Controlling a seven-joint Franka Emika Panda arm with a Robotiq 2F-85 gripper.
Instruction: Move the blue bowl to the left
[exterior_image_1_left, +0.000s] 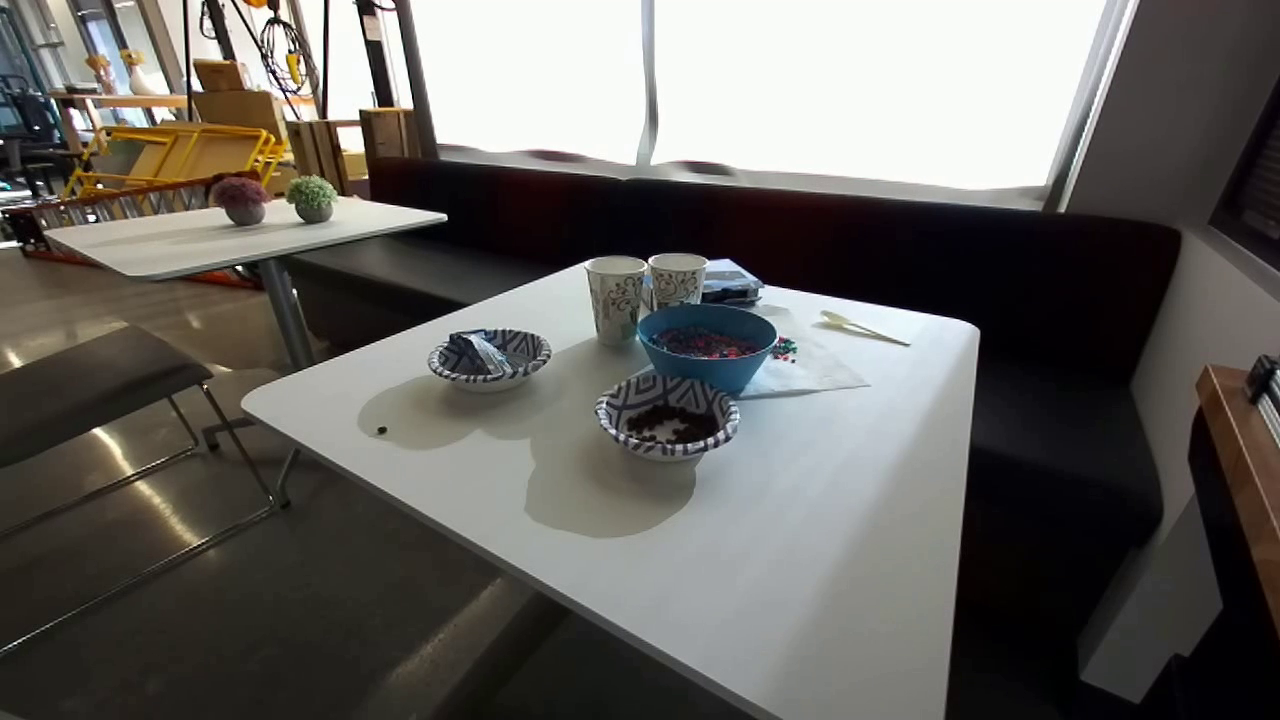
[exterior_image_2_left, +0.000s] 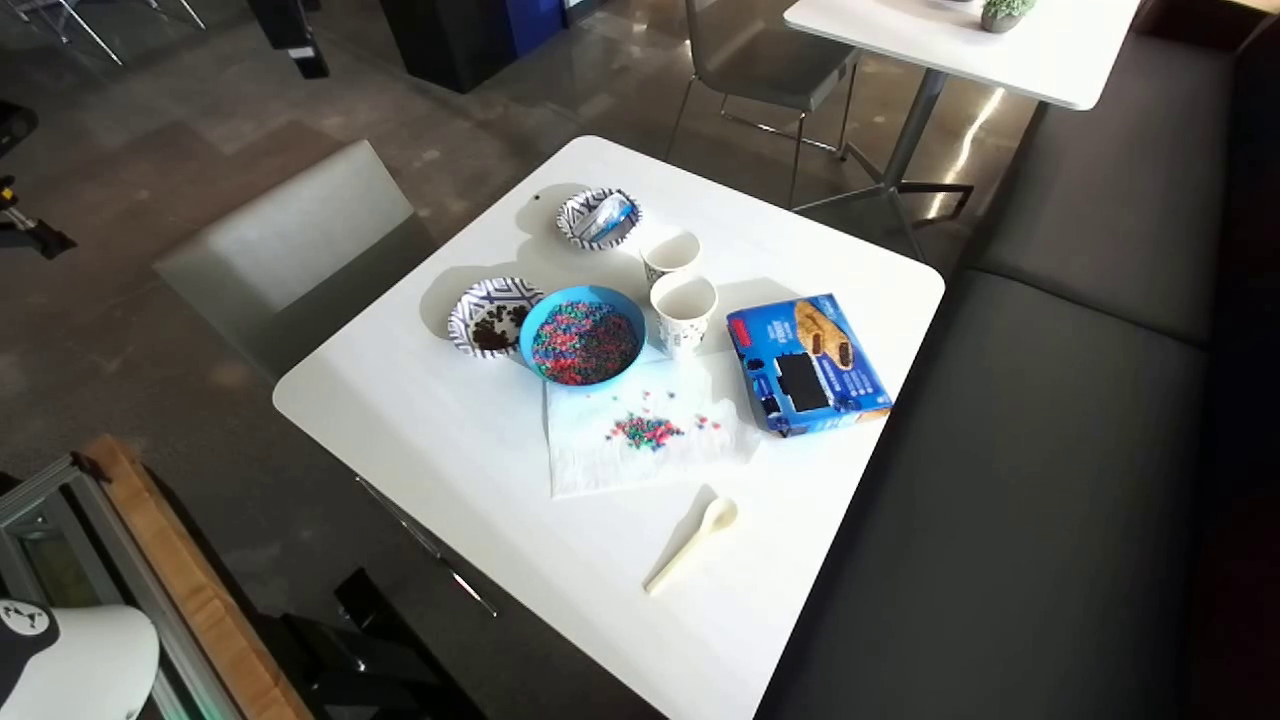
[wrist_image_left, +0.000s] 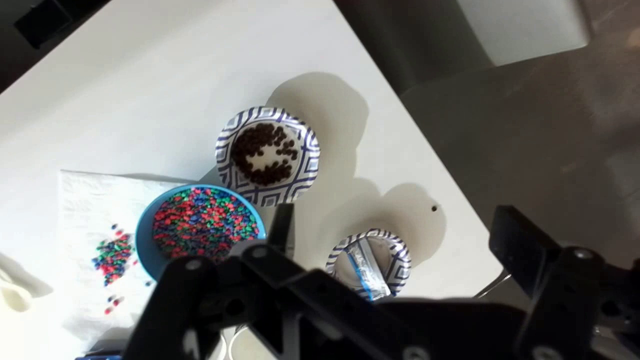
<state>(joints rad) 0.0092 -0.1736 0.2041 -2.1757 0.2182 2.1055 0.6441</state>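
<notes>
Wrist view: one blue bowl (wrist_image_left: 146, 242) with tiny colored beads (wrist_image_left: 197, 220) sits low, left of the middle. Just beside it, near the middle, is one patterned bowl (wrist_image_left: 309, 150) with brown bits (wrist_image_left: 272, 175). A second patterned bowl (wrist_image_left: 401, 260), with one wrapper (wrist_image_left: 369, 270), is lower and to the right. One gripper (wrist_image_left: 397, 225) is spread wide apart. In an exterior view, two cups (exterior_image_2_left: 683, 328) stand near the middle, one blue box (exterior_image_2_left: 810, 360) to the right, one napkin (exterior_image_2_left: 600, 465) and one spoon (exterior_image_2_left: 719, 515) lower.

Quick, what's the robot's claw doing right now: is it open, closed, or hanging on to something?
Gripper: open, jaws wide apart in the wrist view, holding nothing.
</notes>
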